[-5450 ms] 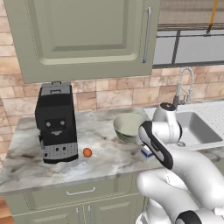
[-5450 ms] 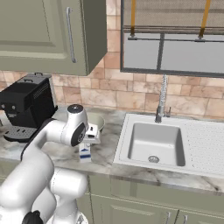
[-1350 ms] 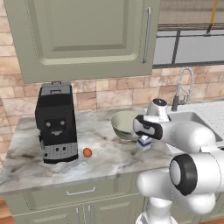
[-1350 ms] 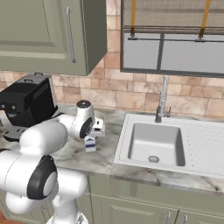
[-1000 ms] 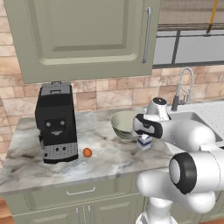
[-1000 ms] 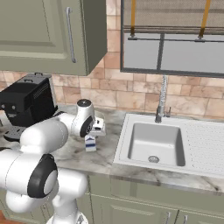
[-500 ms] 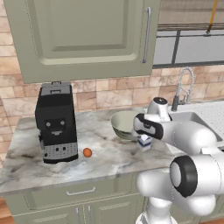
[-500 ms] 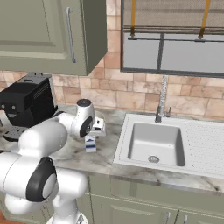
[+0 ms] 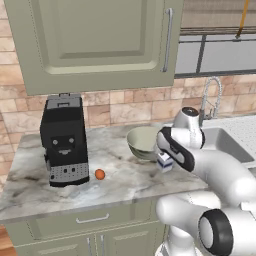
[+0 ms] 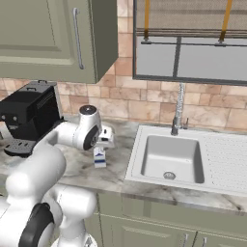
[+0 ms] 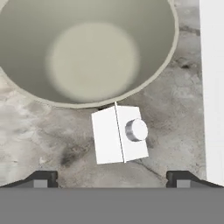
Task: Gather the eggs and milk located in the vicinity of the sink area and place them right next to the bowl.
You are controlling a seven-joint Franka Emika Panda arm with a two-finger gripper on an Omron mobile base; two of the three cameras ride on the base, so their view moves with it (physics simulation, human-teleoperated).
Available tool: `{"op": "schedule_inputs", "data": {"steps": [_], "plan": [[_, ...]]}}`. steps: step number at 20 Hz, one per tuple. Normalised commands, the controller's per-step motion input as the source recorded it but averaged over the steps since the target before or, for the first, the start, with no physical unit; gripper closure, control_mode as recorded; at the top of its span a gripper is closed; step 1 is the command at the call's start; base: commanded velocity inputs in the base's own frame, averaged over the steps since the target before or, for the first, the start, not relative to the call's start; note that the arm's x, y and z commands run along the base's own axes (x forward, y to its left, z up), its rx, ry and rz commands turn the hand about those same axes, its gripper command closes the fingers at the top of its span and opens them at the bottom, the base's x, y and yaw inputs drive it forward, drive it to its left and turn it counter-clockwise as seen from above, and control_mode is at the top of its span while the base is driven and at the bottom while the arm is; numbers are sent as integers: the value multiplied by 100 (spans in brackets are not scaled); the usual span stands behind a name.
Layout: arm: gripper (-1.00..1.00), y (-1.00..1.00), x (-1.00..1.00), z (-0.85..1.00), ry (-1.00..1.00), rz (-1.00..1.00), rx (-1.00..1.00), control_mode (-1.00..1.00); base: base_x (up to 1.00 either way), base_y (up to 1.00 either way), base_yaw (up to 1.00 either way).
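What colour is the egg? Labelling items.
Orange-brown; the egg shows best in the left base view.

Milk (image 11: 119, 134) on counter (image 9: 125, 175) just beside bowl (image 11: 83, 48); egg (image 9: 100, 174) beside coffee machine (image 9: 63, 140).

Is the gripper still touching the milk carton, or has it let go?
Apart. In the hand view the fingertips sit spread wide, with bare counter between each and the milk carton, which stands free beside the bowl.
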Motion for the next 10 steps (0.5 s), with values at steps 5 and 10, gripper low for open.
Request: {"op": "schedule_inputs", "data": {"steps": [5,10], "plan": [[-100,22,-43,29,-1,8,0,-100,0,0,0],[-100,47,-40,6,0,11,0,-100,0,0,0]]}}
